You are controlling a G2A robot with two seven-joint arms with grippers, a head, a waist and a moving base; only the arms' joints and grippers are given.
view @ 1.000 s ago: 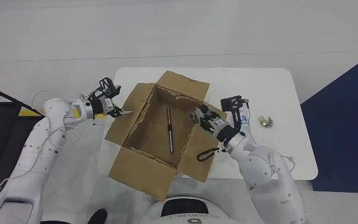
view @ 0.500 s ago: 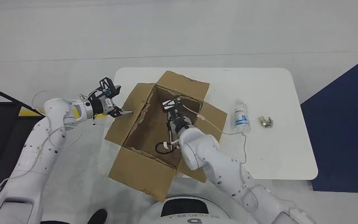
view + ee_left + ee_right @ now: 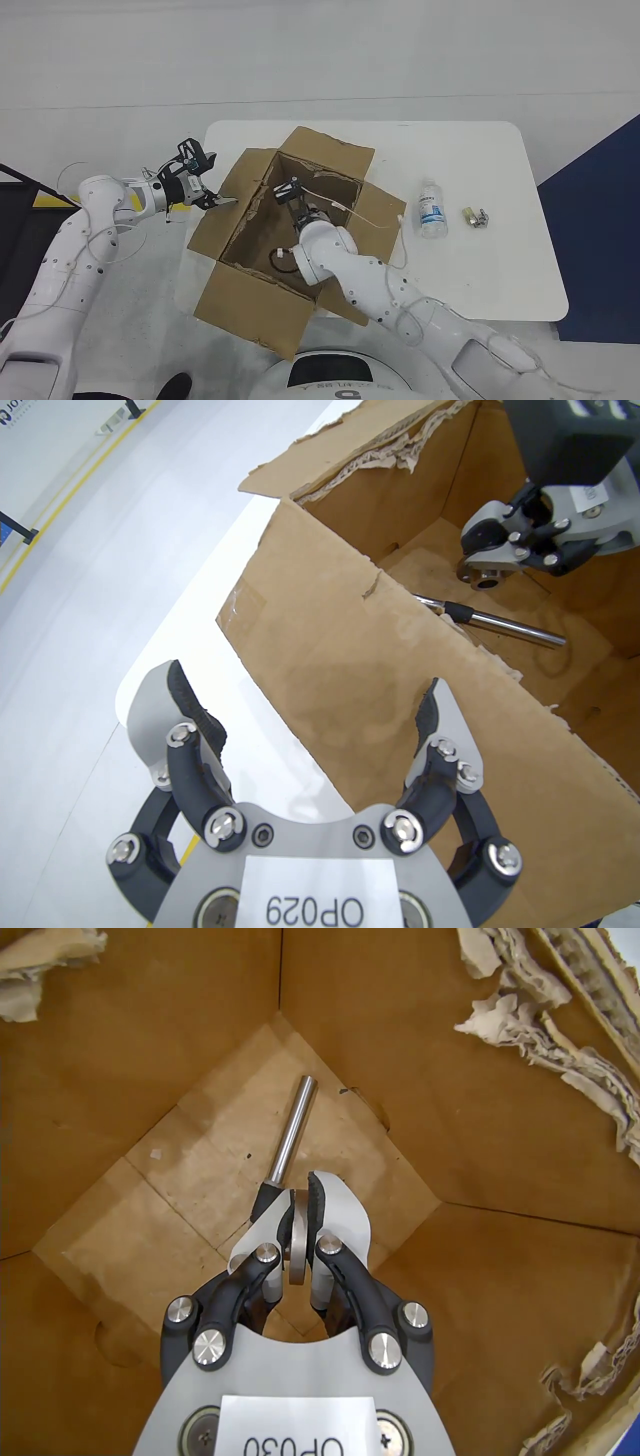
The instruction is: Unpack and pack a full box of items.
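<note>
Box (image 3: 245, 295) looks partly packed: bottle (image 3: 431, 208) and fitting (image 3: 474, 215) out on the surface (image 3: 480, 270), rod (image 3: 292, 1128) already inside, your right jaws pinching a metal disc (image 3: 299, 1238), left jaws spread.

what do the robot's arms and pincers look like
The left arm and right arm are glossy white shells, a black cable looping at the right wrist. The left pincer and right pincer have curved silver fingers, black ribbed pads, black links with silver screws, and a white-labelled silver plate.
</note>
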